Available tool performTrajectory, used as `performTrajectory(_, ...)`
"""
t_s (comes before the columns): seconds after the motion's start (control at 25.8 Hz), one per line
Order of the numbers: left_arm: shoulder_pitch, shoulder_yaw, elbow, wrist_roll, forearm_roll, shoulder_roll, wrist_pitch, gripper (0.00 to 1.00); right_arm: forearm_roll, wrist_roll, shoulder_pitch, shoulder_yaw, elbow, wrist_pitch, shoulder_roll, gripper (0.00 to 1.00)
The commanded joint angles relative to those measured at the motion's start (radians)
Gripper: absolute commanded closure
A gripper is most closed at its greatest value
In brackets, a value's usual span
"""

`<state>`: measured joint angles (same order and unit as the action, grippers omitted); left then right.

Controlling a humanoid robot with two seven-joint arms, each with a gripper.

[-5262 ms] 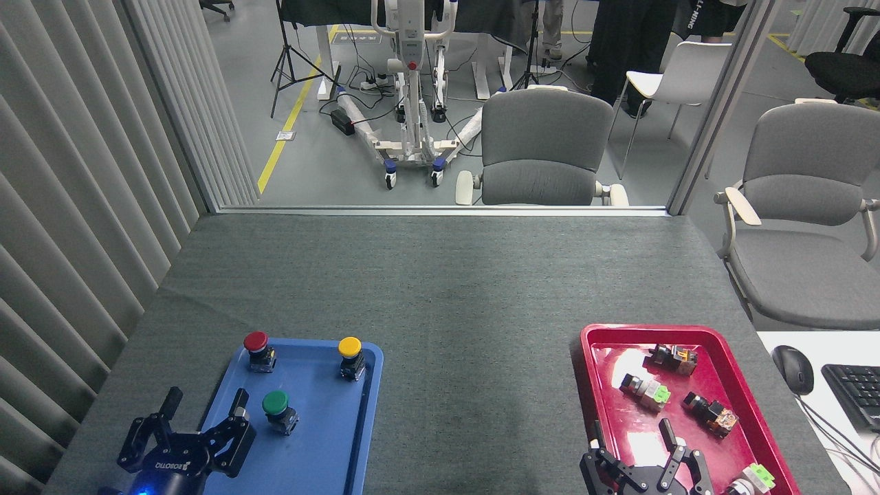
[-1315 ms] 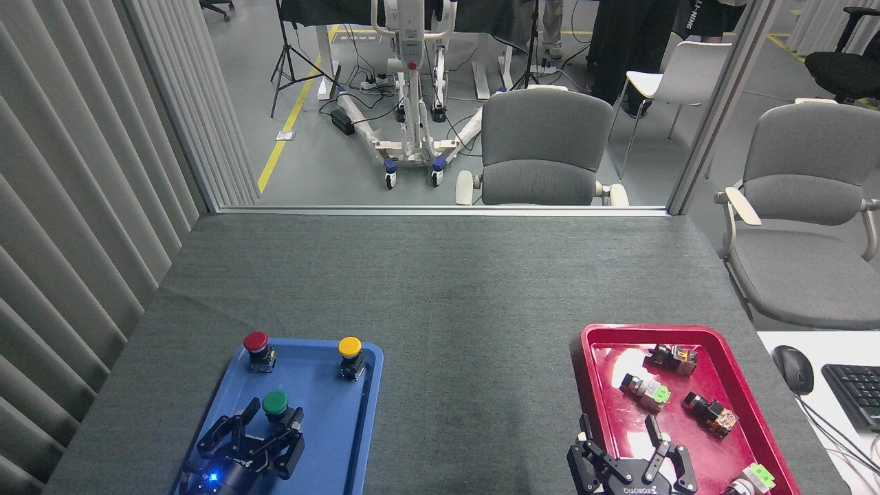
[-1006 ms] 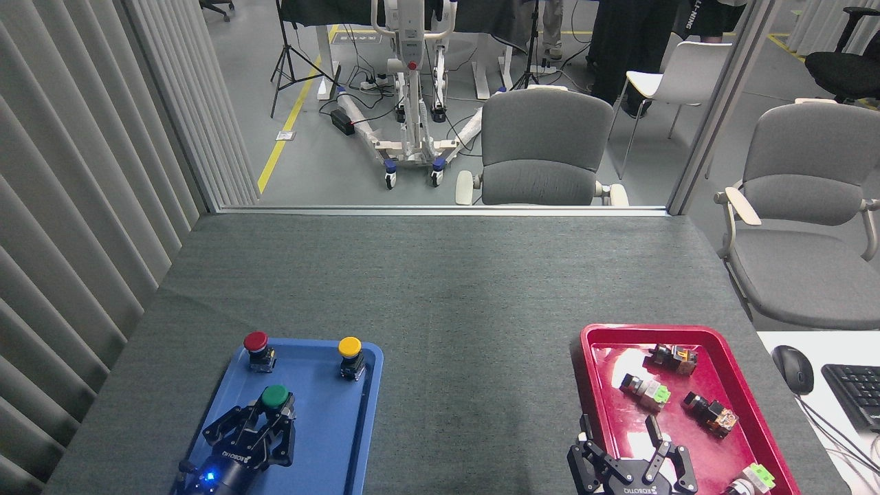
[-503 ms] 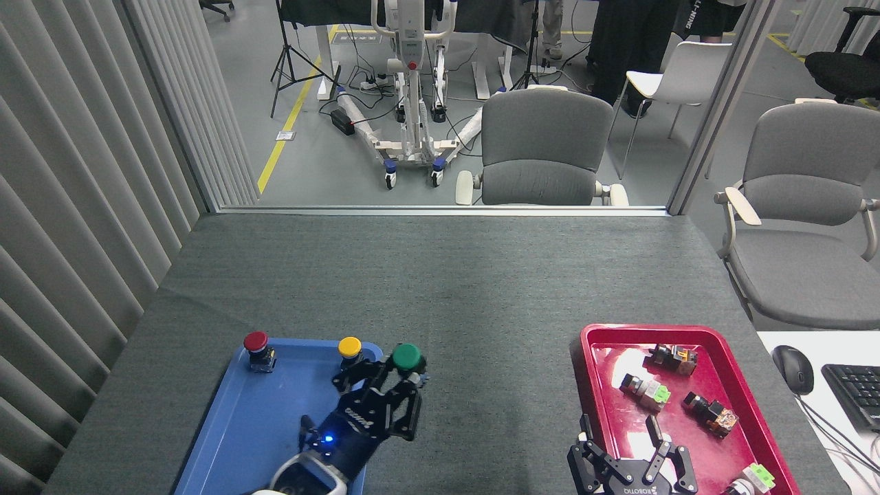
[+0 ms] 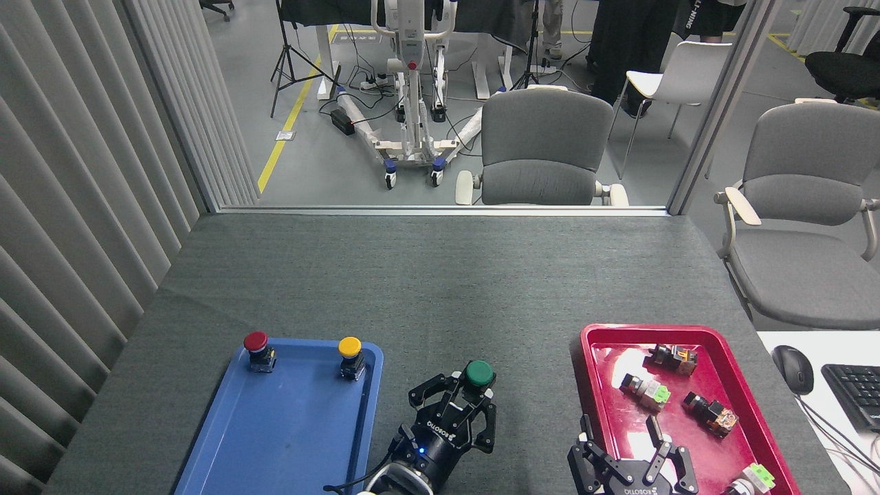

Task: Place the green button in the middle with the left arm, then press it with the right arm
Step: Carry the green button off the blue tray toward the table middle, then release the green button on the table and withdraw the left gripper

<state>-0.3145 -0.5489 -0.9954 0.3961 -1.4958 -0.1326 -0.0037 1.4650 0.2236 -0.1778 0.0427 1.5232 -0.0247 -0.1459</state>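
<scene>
**Holding the green button over the middle cloth**

Gripping the green button (image 5: 478,374) just below its cap, the left end effector (image 5: 462,400) has its chunky fingers pinched onto the body from both sides, with a blue light showing at its wrist. The button sits upright, cap up, over the middle (image 5: 481,309) of the table, between the blue tray (image 5: 275,440) and the red tray (image 5: 742,412). Whether its base touches the cloth cannot be told, as the fingers hide it.

The right end effector (image 5: 632,450) hangs at the near corner of the red tray with its thin fingers spread and nothing between them.

In the blue tray the red button (image 5: 257,348) and the yellow button (image 5: 350,355) stand upright at the far corners. Several small switch parts lie scattered in the red tray.
</scene>
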Motion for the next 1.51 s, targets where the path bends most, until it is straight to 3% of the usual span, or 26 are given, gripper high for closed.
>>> performTrajectory(0.0,-0.009,-0.036,0.052,0.043,0.011,-0.002,0.116,1.00,0.000,-0.001,0.000,-0.001,0.000,-0.001,0.000,0.01)
performTrajectory(0.19,-0.009,-0.057,0.127,0.147,0.131,-0.002,0.120,1.00,0.000,0.000,0.000,-0.001,0.000,-0.004,0.005,0.01)
performTrajectory(0.7,-0.011,-0.100,0.271,0.202,0.137,-0.002,0.133,0.97,0.002,-0.001,0.003,-0.003,0.000,-0.004,0.016,0.01)
performTrajectory(0.77,-0.011,-0.097,0.271,0.204,0.137,-0.002,0.133,0.76,0.002,-0.001,0.003,-0.003,0.000,-0.004,0.019,0.01)
performTrajectory(0.85,-0.011,-0.095,0.265,0.204,0.138,-0.001,0.133,0.09,0.000,0.000,0.004,-0.003,0.000,-0.003,0.017,0.01)
performTrajectory(0.89,-0.012,-0.097,0.262,0.204,0.138,-0.001,0.131,0.01,0.000,0.000,0.004,-0.003,0.000,-0.003,0.017,0.01)
performTrajectory(1.08,-0.011,-0.103,0.241,0.202,0.135,-0.001,0.119,0.01,-0.002,0.000,0.004,-0.004,0.000,-0.003,0.017,0.01)
performTrajectory(1.32,0.026,-0.095,0.097,0.193,0.131,0.030,0.119,0.01,-0.002,0.002,0.004,-0.003,0.000,-0.004,0.017,0.01)
performTrajectory(1.39,0.066,-0.091,0.000,0.191,0.132,0.070,0.120,0.01,-0.002,0.000,0.003,-0.003,0.000,-0.004,0.019,0.01)
performTrajectory(1.47,0.136,-0.068,-0.138,0.187,0.135,0.151,0.125,0.01,-0.002,-0.001,0.003,-0.001,0.000,-0.004,0.019,0.01)
